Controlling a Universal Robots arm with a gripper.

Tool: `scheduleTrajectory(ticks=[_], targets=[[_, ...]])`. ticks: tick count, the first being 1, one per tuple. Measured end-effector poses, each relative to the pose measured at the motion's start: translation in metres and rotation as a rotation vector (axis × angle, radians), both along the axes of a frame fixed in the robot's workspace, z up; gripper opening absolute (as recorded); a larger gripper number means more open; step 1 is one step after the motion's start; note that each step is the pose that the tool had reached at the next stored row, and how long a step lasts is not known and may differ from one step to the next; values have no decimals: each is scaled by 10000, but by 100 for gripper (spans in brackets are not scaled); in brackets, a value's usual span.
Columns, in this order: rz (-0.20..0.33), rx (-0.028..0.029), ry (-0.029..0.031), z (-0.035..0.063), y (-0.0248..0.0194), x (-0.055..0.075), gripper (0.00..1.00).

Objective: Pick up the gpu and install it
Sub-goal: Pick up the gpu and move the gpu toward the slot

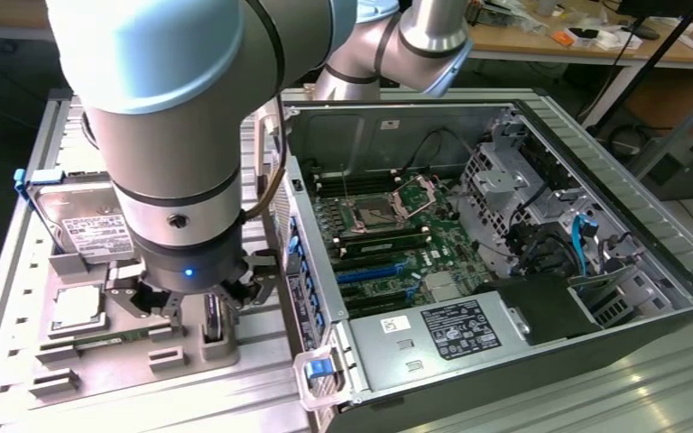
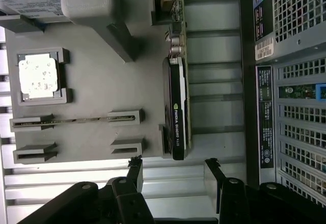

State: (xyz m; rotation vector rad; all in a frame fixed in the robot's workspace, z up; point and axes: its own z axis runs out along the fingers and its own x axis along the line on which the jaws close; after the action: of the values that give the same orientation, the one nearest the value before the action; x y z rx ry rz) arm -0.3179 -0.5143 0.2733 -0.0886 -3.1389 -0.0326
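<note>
Wide-open gripper [image 2: 173, 162] poised at the gpu [image 2: 176, 107], lower left of the exterior view.

The jaws stand wide and hold nothing, one finger to each side of the card's near end and apart from it. The gpu stands on edge in a slot of a grey fixture plate [image 1: 94, 365], which also carries a processor chip [image 2: 38, 76], a memory stick [image 2: 76, 118] and a hard drive [image 1: 82, 225]. The plate lies on a ribbed metal table [image 1: 635, 388]. Just beside it, centre right, sits an open computer case [image 1: 653, 257] with its motherboard [image 1: 395, 244] exposed. A wooden workbench [image 1: 527, 41] crosses the upper right.
</note>
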Motion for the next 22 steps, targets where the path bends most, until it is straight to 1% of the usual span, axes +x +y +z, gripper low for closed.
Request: scheduleTrajectory(ticks=[1,2,9,17,22], targets=[[0,0,1,-3,33,2,60],[0,0,0,-6,56,3,60],[0,1,0,-34,176,23,60],[0,0,0,-73,336,43,60],[0,1,-1,-97,423,43,60]])
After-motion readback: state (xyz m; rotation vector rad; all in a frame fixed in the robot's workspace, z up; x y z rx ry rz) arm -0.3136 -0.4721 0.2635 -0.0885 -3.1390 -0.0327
